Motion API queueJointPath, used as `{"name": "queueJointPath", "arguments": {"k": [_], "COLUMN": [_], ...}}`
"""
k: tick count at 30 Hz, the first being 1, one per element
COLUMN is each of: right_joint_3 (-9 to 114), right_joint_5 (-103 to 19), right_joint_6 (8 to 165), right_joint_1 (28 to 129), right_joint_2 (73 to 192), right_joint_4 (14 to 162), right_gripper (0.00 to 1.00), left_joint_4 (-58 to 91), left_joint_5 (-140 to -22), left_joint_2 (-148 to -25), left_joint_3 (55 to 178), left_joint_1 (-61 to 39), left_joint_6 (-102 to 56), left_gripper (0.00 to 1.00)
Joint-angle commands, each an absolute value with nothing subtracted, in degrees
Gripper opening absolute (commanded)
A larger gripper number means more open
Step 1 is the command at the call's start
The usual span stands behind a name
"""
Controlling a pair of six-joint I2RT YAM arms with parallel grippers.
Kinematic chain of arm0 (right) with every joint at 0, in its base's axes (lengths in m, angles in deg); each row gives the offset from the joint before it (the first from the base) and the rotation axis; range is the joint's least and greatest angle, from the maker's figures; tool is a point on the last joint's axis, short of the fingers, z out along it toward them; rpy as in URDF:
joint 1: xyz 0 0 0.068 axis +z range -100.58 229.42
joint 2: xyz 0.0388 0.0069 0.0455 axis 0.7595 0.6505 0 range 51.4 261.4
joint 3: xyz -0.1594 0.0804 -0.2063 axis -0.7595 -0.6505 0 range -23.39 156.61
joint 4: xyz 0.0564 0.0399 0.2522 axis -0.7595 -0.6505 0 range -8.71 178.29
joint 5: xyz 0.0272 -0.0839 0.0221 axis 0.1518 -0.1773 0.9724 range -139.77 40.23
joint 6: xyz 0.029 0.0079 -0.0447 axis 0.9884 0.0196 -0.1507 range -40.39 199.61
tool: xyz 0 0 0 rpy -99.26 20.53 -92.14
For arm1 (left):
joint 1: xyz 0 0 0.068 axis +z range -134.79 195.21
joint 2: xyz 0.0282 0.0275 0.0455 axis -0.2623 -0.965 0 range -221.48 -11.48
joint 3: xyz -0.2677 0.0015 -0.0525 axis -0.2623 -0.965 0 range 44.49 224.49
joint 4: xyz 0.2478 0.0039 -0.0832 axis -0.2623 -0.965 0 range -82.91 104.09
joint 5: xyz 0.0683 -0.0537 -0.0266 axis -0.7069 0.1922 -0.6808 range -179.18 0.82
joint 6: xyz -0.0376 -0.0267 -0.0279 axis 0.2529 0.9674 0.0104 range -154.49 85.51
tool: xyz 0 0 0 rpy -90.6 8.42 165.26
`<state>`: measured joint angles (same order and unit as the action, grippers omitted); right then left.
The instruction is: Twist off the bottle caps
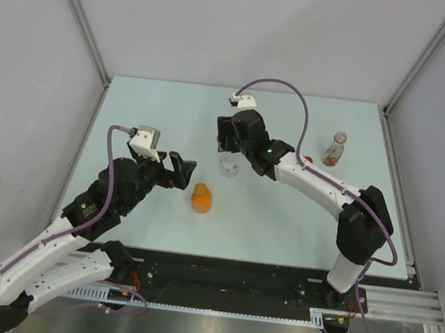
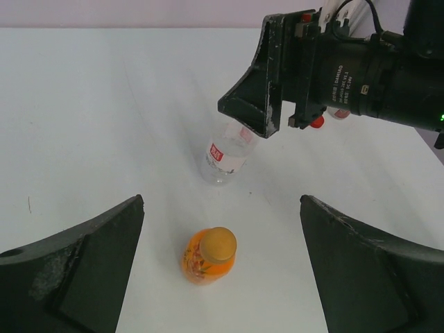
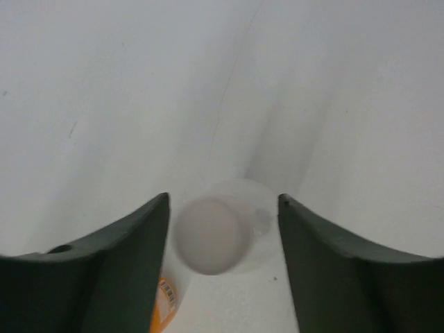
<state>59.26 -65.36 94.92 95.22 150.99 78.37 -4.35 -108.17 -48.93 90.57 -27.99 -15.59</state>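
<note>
Bottle caps, three: we find the white cap point(image 3: 211, 234) and the orange cap point(image 2: 220, 244) each seated on a bottle near the middle of the tabletop point(image 1: 281, 213), and the red cap point(image 1: 308, 159) lying loose toward the right.

Tabletop: pale blue-green, with grey walls point(image 1: 24, 72) on three sides.

Right arm point(image 1: 324, 190): white and black, reaching from the near right corner to the centre, with a purple cable point(image 1: 295, 94) looped above it.

Left arm point(image 1: 80, 215): same make, angled in from the near left.

Right fingers point(image 3: 104, 270): open and pointing left and slightly down, one on either side of the white cap. We see a gap on each side.

Left fingers point(image 2: 83, 270): spread wide, holding nothing, aimed at the orange bottle point(image 2: 200, 263), which stands ahead of them and apart.

Third bottle point(image 1: 334, 149): clear with a reddish label, upright near the far right edge, well apart from the others. Its top shows pale.

Clear bottle point(image 2: 223, 156): pale label with red print, standing directly beneath the right fingers, which hide its upper part in the left wrist view.

Orange bottle: squat, upright, near the clear bottle on its near side.

White cap: on the clear bottle, blurred in the right wrist view.

Orange cap: on the orange bottle, flat top facing up.

Red cap: on bare tabletop just beside the right arm, between it and the third bottle.
</note>
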Motion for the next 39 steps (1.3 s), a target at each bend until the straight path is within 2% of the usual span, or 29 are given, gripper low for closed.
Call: {"name": "queueJointPath", "arguments": {"k": [1, 2, 3, 8, 9, 11, 15, 21, 22, 27, 39], "right_joint_3": [62.57, 62.65, 62.65, 62.39, 62.3, 62.04, 61.95, 57.65, 56.95, 55.45, 53.34], "right_joint_5": [-67.08, -67.52, -67.78, -70.33, -70.6, -70.69, -65.96, -45.31, -41.46, -39.58, -23.87], "right_joint_6": [94.02, 94.11, 94.2, 94.29, 94.29, 94.55, 97.96, 107.63, 108.6, 109.84, 118.62], "right_joint_1": [95.21, 95.13, 95.13, 95.48, 95.56, 95.57, 93.99, 86.87, 86.17, 85.63, 81.68], "right_joint_2": [151.24, 151.24, 151.07, 146.77, 145.63, 141.6, 134.29, 123.93, 122.52, 115.84, 112.13], "right_joint_4": [77.92, 77.65, 77.48, 75.9, 75.81, 75.28, 72.74, 70.53, 71.32, 69.57, 73.6], "right_gripper": [0.59, 0.51, 0.36, 0.16, 0.07, 0.0, 0.0, 0.0, 0.0, 0.0, 0.0], "left_joint_4": [-4.37, -4.2, -4.11, -3.4, -2.97, -1.83, 3.09, 8.8, 9.86, 15.91, 20.06], "left_joint_5": [-107.38, -107.38, -107.46, -107.46, -107.47, -106.59, -100.45, -80.34, -79.79, -77.77, -66.52], "left_joint_2": [-48.57, -48.57, -48.66, -48.92, -49.09, -50.06, -53.05, -62.01, -62.71, -64.56, -67.11], "left_joint_3": [90.19, 90.11, 90.1, 90.54, 91.07, 91.68, 94.66, 101.79, 102.14, 103.73, 102.94], "left_joint_1": [-27.68, -27.68, -27.68, -27.68, -27.68, -27.68, -27.42, -27.16, -27.16, -27.16, -27.16], "left_joint_6": [-16.91, -17.09, -17.09, -18.49, -18.75, -19.98, -21.92, -22.89, -22.1, -21.31, -25.17], "left_gripper": [0.98, 0.98, 0.98, 0.99, 0.99, 1.0, 1.0, 1.0, 1.0, 1.0, 1.0]}}
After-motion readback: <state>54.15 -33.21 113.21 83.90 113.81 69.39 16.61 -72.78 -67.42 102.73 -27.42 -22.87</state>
